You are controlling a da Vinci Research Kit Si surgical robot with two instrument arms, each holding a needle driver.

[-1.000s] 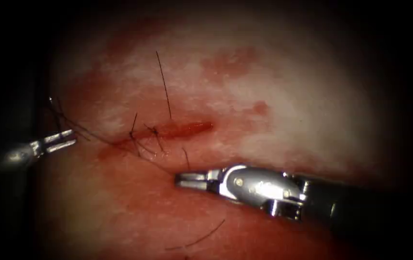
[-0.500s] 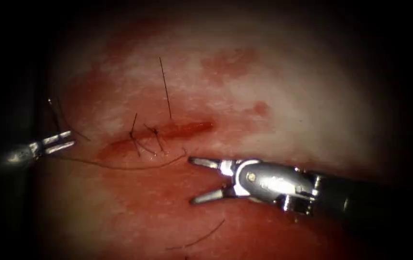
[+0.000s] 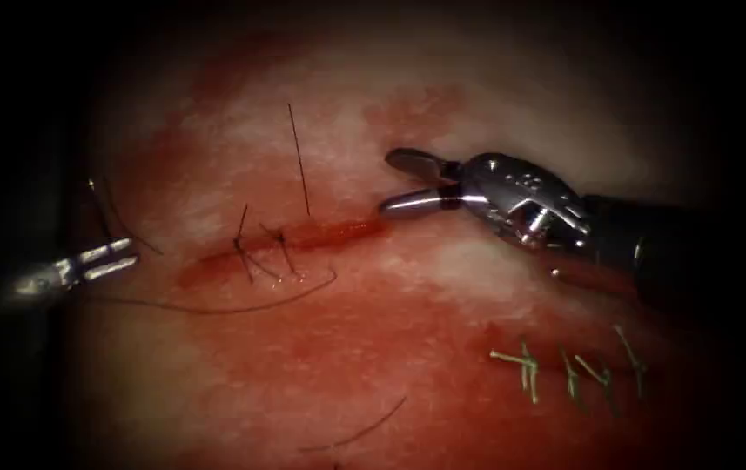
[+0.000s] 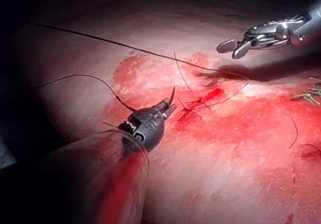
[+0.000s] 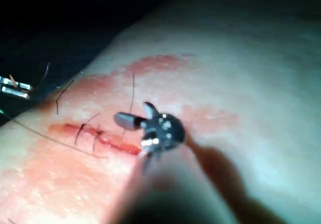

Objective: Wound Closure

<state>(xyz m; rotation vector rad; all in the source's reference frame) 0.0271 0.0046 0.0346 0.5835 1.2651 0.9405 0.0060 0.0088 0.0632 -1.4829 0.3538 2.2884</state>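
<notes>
The cut [image 3: 303,238] runs across the tissue [image 3: 494,174], with two dark knotted stitches [image 3: 259,248] at its left part. Left of the cut, my left tool [image 3: 133,252] is shut on the curved needle [image 4: 172,94], which rises from the jaws, clear of the tissue. From there the thread [image 3: 216,308] lies slack in a curve below the cut. My right tool [image 3: 387,183] hovers open just above the cut's right end, holding nothing. It also appears in the left wrist view [image 4: 228,49] and in its own [image 5: 131,112].
A long thread tail [image 3: 299,157] stands up from the cut's upper edge, right of the knotted stitches. A loose piece of thread [image 3: 355,431] lies low on the tissue. An older row of pale stitches [image 3: 564,370] sits at the lower right. Red fluid [image 3: 329,348] stains the tissue around the cut.
My right tool opened, let go of the thread below the cut and moved up to the cut's right end. The thread went slack. The left tool stayed put.
</notes>
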